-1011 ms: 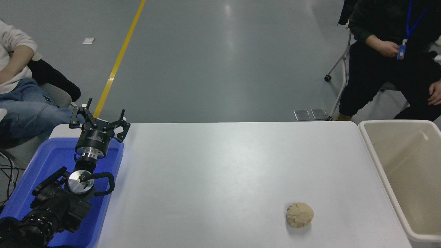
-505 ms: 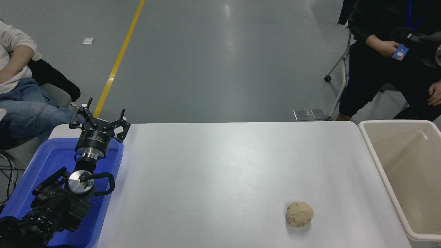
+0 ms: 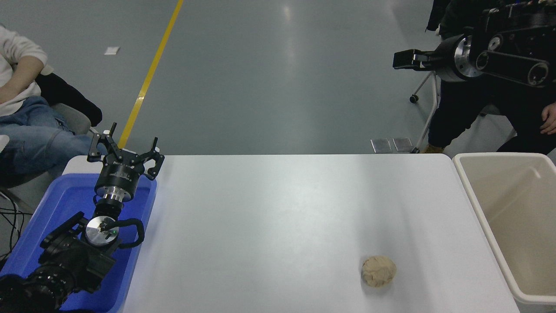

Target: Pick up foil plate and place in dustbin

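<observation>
The white table (image 3: pixel 278 217) carries little. A crumpled tan paper ball (image 3: pixel 378 271) lies near the near edge, toward the right corner, well apart from everything else. No foil plate shows on the table or anywhere in this view, so its look and its place cannot be told from here.

The dustbin (image 3: pixel 478 208) stands against the table's right edge. It is a large cream-beige plastic bin with a thick rounded rim, and the part of its inside that shows is bare smooth wall; its near right part runs out of the picture.

At the table's left edge sits a blue tray (image 3: pixel 56 204), reaching from about the far left corner down to the near edge. The left arm rests over it, and the left gripper (image 3: pixel 125 152) points away from the camera over the tray's far rim, its black fingers (image 3: pixel 102 145) spread wide with nothing between them.

The right arm comes in high at the upper right, above the floor beyond the table's far edge. The right gripper (image 3: pixel 402 58) points toward the left; it is seen from the side and its fingers overlap in this view, so I cannot tell for sure whether it is open or closed.

A person in dark clothes (image 3: pixel 478 108) sits beyond the far right corner, partly behind that arm. Another person in jeans (image 3: pixel 30 134) sits beyond the far left corner.
</observation>
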Controlling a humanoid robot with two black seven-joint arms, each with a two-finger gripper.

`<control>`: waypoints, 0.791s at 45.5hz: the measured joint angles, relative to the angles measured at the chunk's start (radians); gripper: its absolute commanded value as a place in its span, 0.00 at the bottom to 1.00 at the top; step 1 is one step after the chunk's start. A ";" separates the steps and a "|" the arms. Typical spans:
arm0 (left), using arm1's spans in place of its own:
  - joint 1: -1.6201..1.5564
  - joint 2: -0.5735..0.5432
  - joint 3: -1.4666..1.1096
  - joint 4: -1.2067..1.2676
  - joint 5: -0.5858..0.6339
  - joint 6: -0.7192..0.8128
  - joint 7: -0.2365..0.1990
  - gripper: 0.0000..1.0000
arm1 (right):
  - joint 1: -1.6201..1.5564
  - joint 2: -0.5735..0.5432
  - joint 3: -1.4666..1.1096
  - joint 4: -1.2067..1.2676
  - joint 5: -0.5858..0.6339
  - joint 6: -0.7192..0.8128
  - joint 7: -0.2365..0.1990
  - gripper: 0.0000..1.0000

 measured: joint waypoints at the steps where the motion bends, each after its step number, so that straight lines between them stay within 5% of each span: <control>1: 0.000 0.000 0.000 0.000 0.000 0.000 0.000 0.99 | 0.009 0.003 -0.002 0.012 0.000 0.015 0.000 1.00; 20: 0.000 0.000 0.001 0.000 0.000 0.001 0.000 0.99 | 0.130 0.035 -0.050 0.212 0.021 0.223 -0.001 1.00; 36: 0.000 0.000 0.001 0.000 0.000 0.001 0.000 0.99 | 0.123 0.035 -0.103 0.263 0.179 0.288 -0.035 1.00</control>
